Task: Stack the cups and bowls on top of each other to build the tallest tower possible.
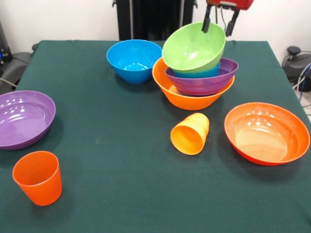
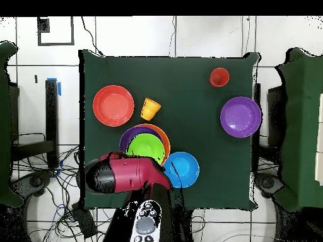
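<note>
The tower stands at the table's far middle: a big yellow-orange bowl (image 1: 187, 99) as base, a purple bowl (image 1: 206, 81) in it, a small blue bowl (image 1: 201, 74) showing as a rim, and a lime green bowl (image 1: 192, 48) on top, tilted toward the camera. It also shows in the overhead view (image 2: 146, 146). My gripper (image 1: 217, 24) hangs at the green bowl's far rim, open, one finger over the inside and one outside. A yellow-orange cup (image 1: 190, 134) lies on its side near the tower. A red-orange cup (image 1: 38, 177) stands upright at the near left.
A medium blue bowl (image 1: 133, 59) sits left of the tower. A wide red-orange bowl (image 1: 266, 133) is at the right and a purple bowl (image 1: 23, 118) at the left edge. In the overhead view the arm (image 2: 126, 175) covers the tower's lower side.
</note>
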`<state>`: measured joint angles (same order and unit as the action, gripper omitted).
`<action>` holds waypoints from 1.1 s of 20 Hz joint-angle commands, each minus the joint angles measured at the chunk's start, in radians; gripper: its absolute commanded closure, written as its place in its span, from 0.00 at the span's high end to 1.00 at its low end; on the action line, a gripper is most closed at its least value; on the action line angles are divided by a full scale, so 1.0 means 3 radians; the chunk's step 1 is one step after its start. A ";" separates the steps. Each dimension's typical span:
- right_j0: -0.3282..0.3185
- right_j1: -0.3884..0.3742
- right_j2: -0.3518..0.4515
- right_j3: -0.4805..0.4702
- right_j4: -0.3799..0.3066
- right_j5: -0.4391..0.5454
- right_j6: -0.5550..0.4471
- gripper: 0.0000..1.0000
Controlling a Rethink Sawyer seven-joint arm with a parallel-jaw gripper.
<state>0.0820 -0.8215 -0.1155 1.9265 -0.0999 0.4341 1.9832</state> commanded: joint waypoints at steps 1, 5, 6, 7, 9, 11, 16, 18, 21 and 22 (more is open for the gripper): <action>-0.0079 -0.0197 0.0356 -0.0265 0.0143 0.0660 0.0101 1.00; -0.0086 -0.0239 0.0363 -0.0283 0.0135 0.0754 0.0097 1.00; -0.0093 -0.0257 0.0372 -0.0280 0.0141 0.0768 0.0090 1.00; -0.0099 -0.0273 0.0377 -0.0282 0.0144 0.0791 0.0080 1.00; -0.0113 -0.0322 0.0387 -0.0291 0.0163 0.0885 0.0052 1.00; -0.0123 -0.0344 0.0392 -0.0318 0.0175 0.0955 0.0039 1.00; -0.0162 -0.0358 0.0403 -0.0324 0.0152 0.1005 0.0003 1.00; -0.0227 -0.0379 0.0419 -0.0263 0.0133 0.0971 -0.0065 1.00; -0.0378 -0.0356 0.0436 -0.0148 0.0035 0.0817 -0.0214 1.00; -0.0442 -0.0352 0.0450 -0.0096 -0.0008 0.0744 -0.0271 1.00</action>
<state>0.0210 -0.9580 -0.0699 1.8574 -0.0695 0.6352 1.9832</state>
